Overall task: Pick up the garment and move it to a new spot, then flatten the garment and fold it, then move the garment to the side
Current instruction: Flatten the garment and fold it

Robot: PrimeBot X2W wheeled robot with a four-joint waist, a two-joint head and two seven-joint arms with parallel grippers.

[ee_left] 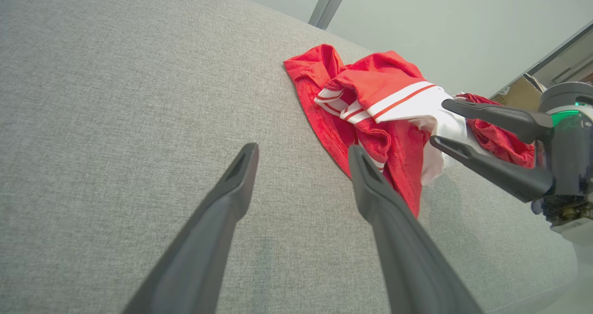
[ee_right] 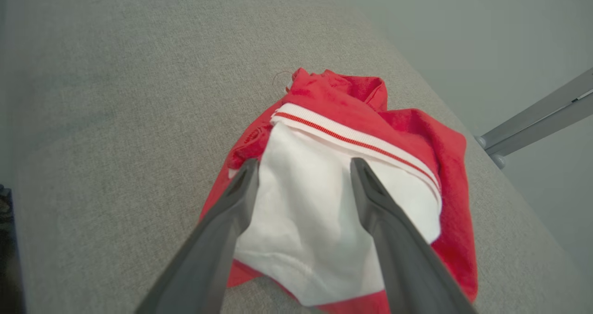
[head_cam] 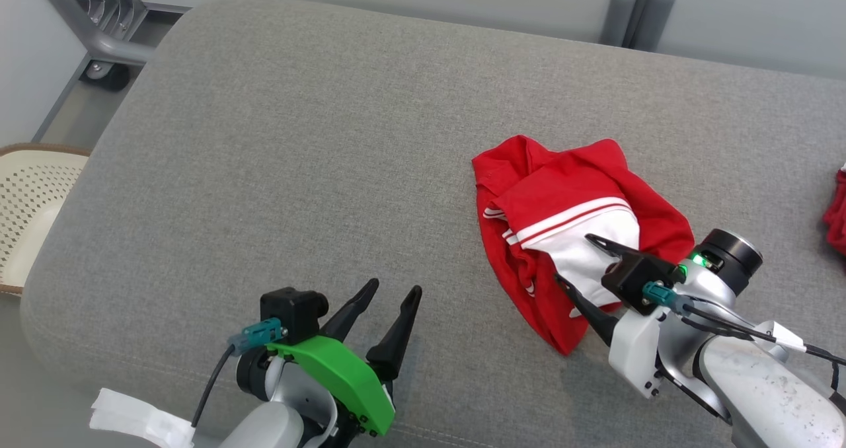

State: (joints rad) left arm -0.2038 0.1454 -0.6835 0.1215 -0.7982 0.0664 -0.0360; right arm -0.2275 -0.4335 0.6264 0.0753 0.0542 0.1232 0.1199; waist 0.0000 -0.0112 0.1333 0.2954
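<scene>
The garment is a crumpled red piece with a white panel and red-and-white striped trim, lying right of centre on the grey cushion. My right gripper stands open over the white panel at the garment's near side, one finger to each side of it, holding nothing. The right wrist view looks down the right gripper onto that white panel of the garment. My left gripper is open and empty, low over bare cushion left of the garment. The left wrist view has the left gripper, the garment and the right gripper.
Another red cloth peeks in at the right edge. A cream perforated basket sits off the cushion's left side. A grey metal frame with a caster stands behind the far left corner, and grey posts behind the far edge.
</scene>
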